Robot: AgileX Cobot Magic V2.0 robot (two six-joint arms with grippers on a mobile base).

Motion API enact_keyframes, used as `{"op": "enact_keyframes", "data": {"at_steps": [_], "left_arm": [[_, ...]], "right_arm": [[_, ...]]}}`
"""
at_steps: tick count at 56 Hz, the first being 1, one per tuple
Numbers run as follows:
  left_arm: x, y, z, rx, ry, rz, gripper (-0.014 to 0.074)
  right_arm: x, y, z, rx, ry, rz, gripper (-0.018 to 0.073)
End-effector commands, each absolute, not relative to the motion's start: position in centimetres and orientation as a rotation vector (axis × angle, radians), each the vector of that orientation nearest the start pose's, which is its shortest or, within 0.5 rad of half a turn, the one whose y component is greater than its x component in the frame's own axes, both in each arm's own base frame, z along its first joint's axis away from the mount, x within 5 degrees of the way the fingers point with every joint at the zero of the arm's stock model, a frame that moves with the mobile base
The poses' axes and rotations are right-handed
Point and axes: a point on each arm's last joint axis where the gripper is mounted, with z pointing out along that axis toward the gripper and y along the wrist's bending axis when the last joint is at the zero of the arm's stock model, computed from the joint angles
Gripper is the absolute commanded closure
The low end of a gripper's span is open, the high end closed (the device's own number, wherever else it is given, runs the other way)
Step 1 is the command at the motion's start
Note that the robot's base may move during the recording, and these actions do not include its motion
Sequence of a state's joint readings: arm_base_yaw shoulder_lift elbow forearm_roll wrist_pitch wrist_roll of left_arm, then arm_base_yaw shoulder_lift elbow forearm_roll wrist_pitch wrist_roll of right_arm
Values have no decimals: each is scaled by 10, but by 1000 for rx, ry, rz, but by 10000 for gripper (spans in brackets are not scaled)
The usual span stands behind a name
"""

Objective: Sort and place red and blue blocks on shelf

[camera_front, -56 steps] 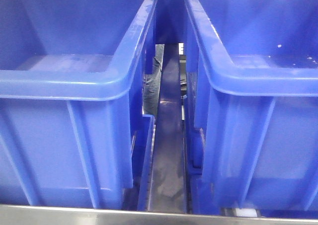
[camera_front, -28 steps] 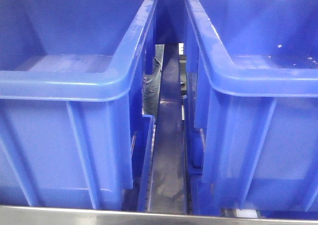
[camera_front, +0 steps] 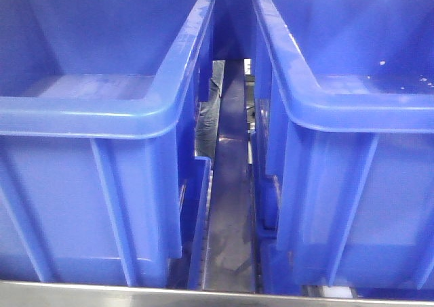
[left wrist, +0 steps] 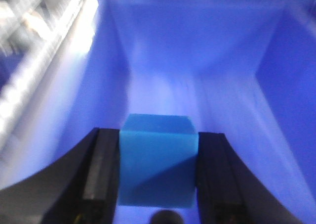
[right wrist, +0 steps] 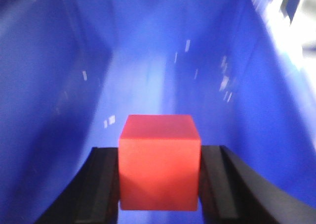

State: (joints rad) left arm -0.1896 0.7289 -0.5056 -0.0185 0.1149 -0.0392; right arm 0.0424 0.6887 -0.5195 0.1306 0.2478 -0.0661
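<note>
Blue plastic is seen all around in both wrist views. The blue block (left wrist: 157,159) is held tight between the two dark fingers (left wrist: 101,172) of the left gripper (left wrist: 158,177). It is held up inside a blue crate (left wrist: 64,105), with the crate walls on both sides of it and the crate floor past it. The red block (right wrist: 159,162) is gripped the same way by the right gripper (right wrist: 159,184), inside a crate (right wrist: 44,85) too. White specks are seen on that crate's walls.

From the front view, two crates are seen side by side on the shelf (camera_front: 217,297), the left crate (camera_front: 88,185) and the right crate (camera_front: 352,185), with a thin gap between them. No arm or block is seen in that view, so it cannot be told for sure which crate holds which block.

The step in hand is judged to be the drop-off: each block is already carried into a crate. Next, each block should be brought low to the crate floor, and then the fingers should be opened so the block is let go without a bounce. The arms should then be lifted straight up, clear of the crate rims.

No words, labels or brand marks can be read anywhere
</note>
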Motion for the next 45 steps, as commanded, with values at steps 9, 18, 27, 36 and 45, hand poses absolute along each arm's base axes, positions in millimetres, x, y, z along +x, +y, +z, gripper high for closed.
{"op": "enact_keyframes", "data": {"at_steps": [9, 18, 27, 36, 45], "left_arm": [[201, -65, 328, 210, 1711, -280, 339], [230, -78, 322, 230, 1776, -284, 335], [243, -83, 329, 229, 1768, -285, 222], [244, -83, 330, 232, 1783, -284, 19], [244, -83, 328, 234, 1799, -282, 5]], "right_arm": [[190, 8, 316, 13, 1843, 80, 176], [208, 9, 315, 15, 1871, 77, 174], [212, 10, 317, 9, 1874, 82, 79], [211, 16, 315, -13, 1910, 109, -62], [211, 18, 316, -19, 1911, 113, -60]]}}
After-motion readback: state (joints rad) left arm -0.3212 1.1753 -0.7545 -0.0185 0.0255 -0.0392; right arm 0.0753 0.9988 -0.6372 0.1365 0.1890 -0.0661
